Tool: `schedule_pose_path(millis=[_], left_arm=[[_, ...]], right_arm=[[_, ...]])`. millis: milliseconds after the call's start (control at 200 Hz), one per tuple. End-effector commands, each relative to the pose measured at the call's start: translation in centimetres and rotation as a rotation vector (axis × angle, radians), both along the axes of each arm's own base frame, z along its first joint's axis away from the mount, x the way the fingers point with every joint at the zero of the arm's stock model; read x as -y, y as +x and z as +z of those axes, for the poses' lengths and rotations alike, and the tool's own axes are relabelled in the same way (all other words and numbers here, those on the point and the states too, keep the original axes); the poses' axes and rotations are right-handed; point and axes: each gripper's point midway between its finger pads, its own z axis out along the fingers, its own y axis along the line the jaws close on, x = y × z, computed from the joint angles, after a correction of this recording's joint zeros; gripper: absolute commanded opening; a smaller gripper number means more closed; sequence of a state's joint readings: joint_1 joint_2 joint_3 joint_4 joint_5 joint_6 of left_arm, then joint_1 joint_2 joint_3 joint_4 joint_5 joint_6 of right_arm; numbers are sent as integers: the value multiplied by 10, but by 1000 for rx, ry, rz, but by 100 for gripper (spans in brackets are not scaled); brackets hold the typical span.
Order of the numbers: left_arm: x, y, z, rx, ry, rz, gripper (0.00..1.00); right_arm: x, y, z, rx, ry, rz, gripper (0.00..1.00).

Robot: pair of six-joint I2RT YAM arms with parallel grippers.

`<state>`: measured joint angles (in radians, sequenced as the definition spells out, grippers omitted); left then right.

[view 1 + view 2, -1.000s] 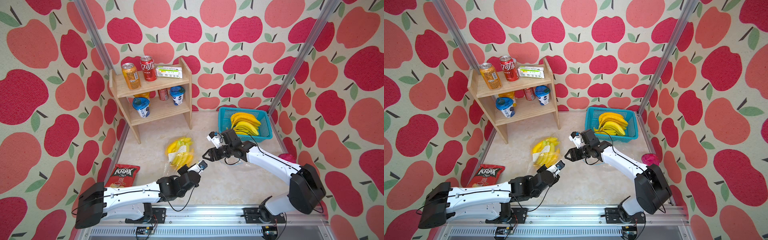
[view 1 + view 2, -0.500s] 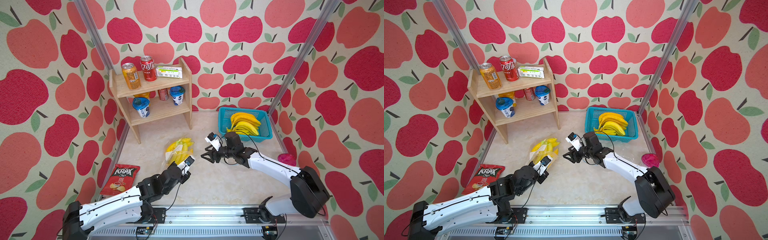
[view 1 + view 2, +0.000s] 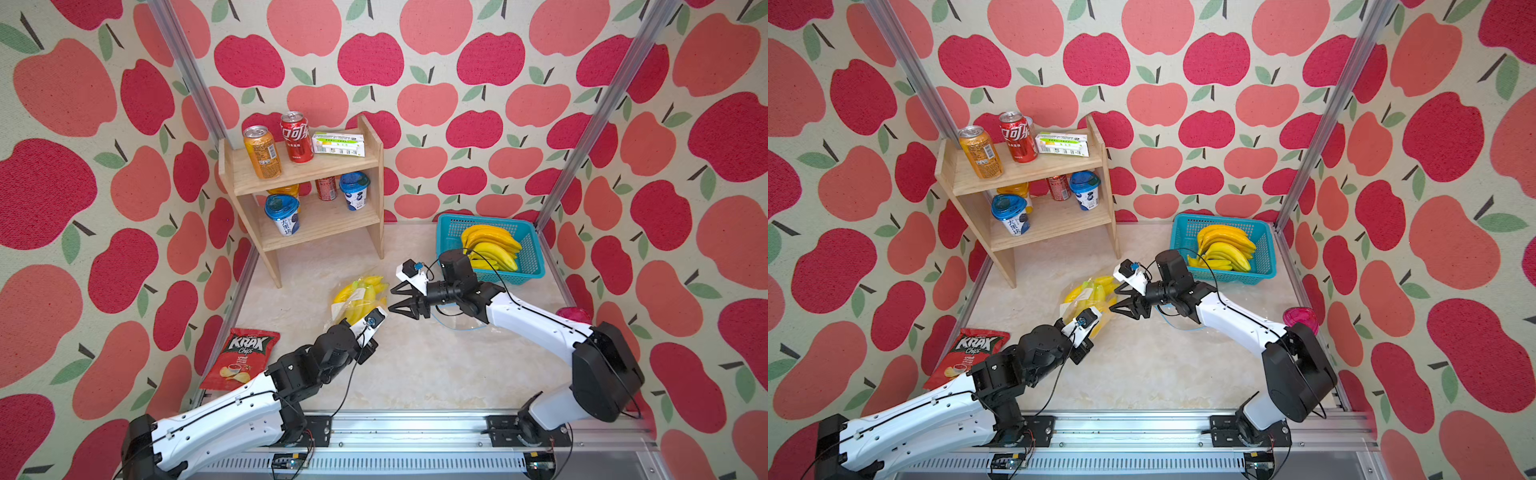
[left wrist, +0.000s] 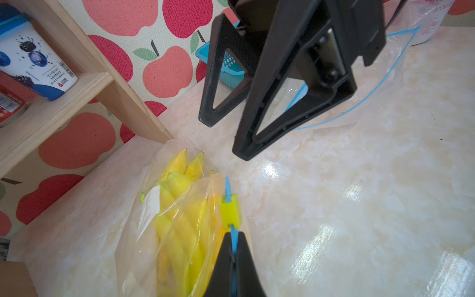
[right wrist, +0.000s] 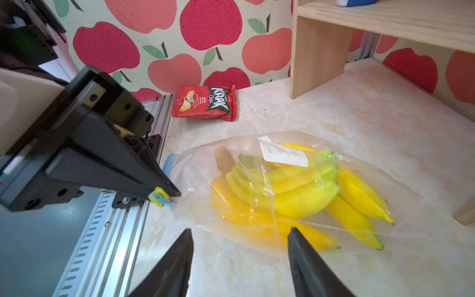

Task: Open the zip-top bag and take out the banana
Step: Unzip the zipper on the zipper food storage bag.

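A clear zip-top bag [image 3: 358, 296] [image 3: 1084, 296] holding a bunch of yellow bananas [image 5: 295, 190] lies on the marble floor in front of the shelf. My left gripper [image 4: 234, 239] is shut on the bag's blue zip strip, just behind the yellow-green slider [image 4: 229, 212] [image 5: 159, 196]. My right gripper [image 3: 394, 299] [image 3: 1116, 301] [image 5: 239, 231] stands open with nothing between its fingers. It hovers close beside the bag's near edge, facing the left gripper.
A wooden shelf [image 3: 307, 208] with cans and cups stands at the back left. A blue basket [image 3: 530, 266] of bananas sits at the back right. An empty zip bag [image 3: 461, 323] lies under the right arm. A red chips bag [image 3: 241, 353] lies near the left wall.
My left gripper rose a little and still pinches the bag's zip strip. My right gripper shifted a little left toward the bag, still open.
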<state>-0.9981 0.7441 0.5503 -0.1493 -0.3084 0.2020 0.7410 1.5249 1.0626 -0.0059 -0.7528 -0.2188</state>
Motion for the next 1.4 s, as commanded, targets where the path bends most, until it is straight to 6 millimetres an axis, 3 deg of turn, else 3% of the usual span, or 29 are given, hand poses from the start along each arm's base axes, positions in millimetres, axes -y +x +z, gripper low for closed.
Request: schedule_pose_path(millis=[0, 510, 740, 815, 1105, 1396], left_arm=[[2, 5, 23, 35, -52, -11, 4], [8, 3, 37, 33, -89, -48, 4], [4, 5, 37, 35, -90, -33, 4], [3, 6, 38, 40, -90, -31, 4], [-9, 16, 44, 68, -101, 6, 4], [-3, 16, 53, 78, -106, -24, 4]], right_arm=[[2, -17, -6, -1, -45, 88, 61], [-28, -7, -4, -12, 3, 179, 60], [-39, -27, 4, -23, 25, 254, 57], [-38, -31, 2, -31, 15, 261, 53], [-21, -46, -3, -66, -28, 251, 54], [-27, -34, 0, -31, -24, 233, 58]])
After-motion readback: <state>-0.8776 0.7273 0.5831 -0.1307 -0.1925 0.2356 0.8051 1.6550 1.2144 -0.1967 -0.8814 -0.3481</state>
